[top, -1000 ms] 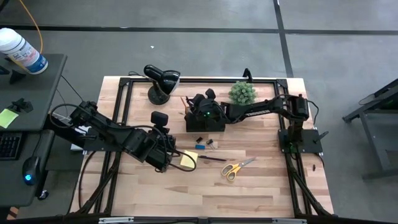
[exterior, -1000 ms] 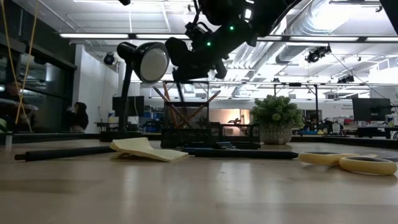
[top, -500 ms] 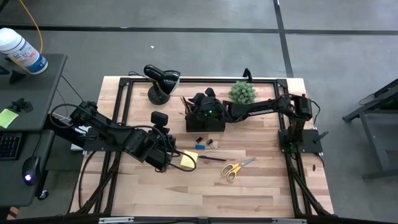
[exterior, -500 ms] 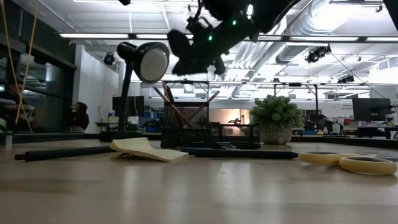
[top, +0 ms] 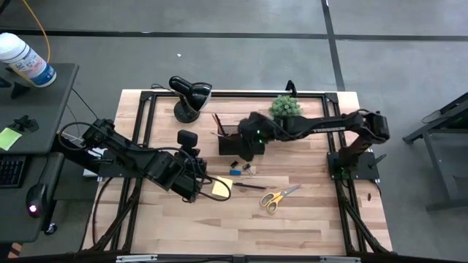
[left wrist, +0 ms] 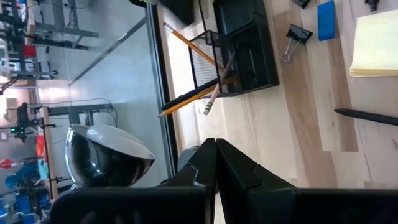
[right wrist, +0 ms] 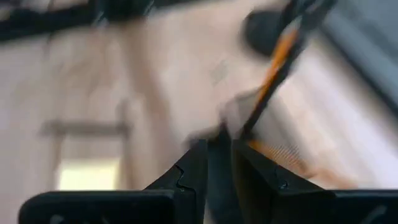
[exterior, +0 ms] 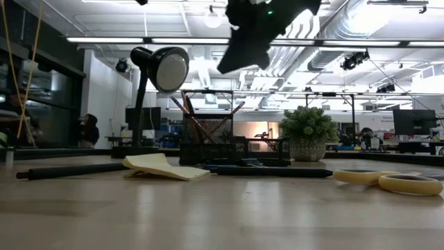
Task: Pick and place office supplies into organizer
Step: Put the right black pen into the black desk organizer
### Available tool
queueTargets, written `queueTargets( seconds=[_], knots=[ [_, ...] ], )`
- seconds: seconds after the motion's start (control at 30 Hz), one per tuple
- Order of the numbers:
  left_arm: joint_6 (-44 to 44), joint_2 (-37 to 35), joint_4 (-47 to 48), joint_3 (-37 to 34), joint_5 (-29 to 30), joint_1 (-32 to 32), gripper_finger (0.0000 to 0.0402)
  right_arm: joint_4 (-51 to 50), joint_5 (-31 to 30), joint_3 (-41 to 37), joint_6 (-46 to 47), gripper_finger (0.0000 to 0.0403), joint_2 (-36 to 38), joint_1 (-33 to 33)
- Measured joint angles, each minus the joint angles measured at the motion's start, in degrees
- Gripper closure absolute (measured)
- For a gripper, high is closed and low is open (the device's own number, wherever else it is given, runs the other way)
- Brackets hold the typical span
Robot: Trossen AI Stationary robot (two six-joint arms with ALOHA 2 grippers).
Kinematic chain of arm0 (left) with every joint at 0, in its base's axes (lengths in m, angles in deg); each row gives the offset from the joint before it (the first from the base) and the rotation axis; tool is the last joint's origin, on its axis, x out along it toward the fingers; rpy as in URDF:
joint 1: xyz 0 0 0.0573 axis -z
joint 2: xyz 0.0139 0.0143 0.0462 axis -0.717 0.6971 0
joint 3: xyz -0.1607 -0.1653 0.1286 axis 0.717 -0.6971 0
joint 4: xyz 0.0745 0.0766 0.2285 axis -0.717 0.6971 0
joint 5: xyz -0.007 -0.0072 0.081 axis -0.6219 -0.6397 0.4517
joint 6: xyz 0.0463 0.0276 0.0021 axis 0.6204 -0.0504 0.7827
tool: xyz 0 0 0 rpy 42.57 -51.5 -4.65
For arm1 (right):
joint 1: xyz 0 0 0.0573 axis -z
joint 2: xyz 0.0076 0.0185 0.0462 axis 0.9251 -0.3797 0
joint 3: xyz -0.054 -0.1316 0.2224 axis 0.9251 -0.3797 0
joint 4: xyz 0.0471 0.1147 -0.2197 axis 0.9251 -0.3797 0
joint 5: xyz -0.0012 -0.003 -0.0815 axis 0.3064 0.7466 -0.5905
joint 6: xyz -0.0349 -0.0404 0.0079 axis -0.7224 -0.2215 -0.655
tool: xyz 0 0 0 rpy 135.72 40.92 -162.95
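Two grippers observed. Left gripper (left wrist: 216,163) hangs high above the table beside the sticky-note pad (top: 221,188), fingers pressed together on nothing. Right gripper (top: 251,139) hangs above the organizer (top: 235,143); its wrist view is smeared (a narrow gap shows between the fingers (right wrist: 194,165), and whether anything sits in it cannot be told). Pencils (left wrist: 198,93) stand slanted in the organizer's cup. Scissors (top: 278,196), a dark pen (top: 248,186), blue block (top: 235,172) and clips (top: 248,169) lie on the table.
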Motion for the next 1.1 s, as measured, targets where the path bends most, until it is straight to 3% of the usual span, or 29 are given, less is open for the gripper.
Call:
queueTargets(
  seconds=[0.17,0.5,0.9,1.1],
  knots=[
    [0.0,0.0,0.0,0.0,1.6,0.0,0.0401,-7.7,5.7,0.0,0.1,0.0334,0.0,-5.2],
    [0.0,0.0,0.0,0.0,2.3,0.0,0.0401,-9.3,5.7,0.0,4.1,0.0334,-1.9,-12.8],
    [-2.8,-0.5,0.0,-8.3,-5.9,0.6,0.0401,-5.9,5.6,-0.1,6.1,0.0334,-12.9,-16.4],
    [-7.4,-3.8,0.0,-12.8,-6.5,4.1,0.0401,-5.1,3.8,-0.1,4.2,0.0324,-16.1,-16.8]
  ],
)
